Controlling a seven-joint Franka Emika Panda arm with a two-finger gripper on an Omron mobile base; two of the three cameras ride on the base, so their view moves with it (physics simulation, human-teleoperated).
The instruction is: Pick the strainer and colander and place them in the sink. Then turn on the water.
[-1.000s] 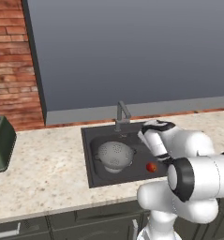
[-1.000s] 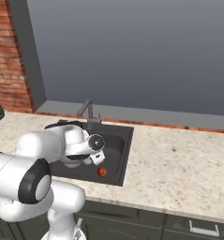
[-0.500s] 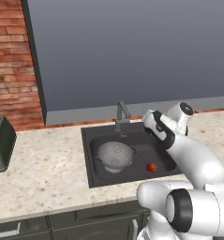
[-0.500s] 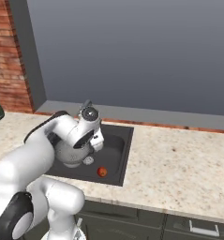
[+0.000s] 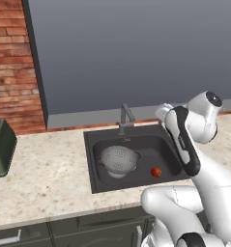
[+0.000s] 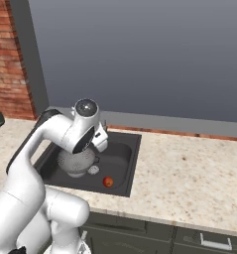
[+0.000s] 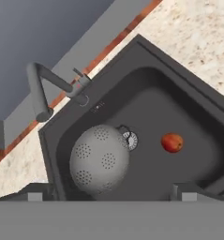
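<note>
The colander (image 7: 99,159) stands upright in the sink (image 7: 197,112); stiff, light metal, best held by its rim. The tool (image 7: 108,197) stands apart.

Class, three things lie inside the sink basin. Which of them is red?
The small round fruit, like a tomato, lying apart from the others in the sink. The colander is a grey perforated bowl, standing upright; the drain beside it is silvery.

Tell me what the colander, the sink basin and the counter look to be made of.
Colander: likely matte grey metal, going by its pattern of small holes. Sink: dark grey, dull, smooth; composite or coated metal, hard to say. Counter: speckled beige, looks like polished stone or a laminate copy.
</note>
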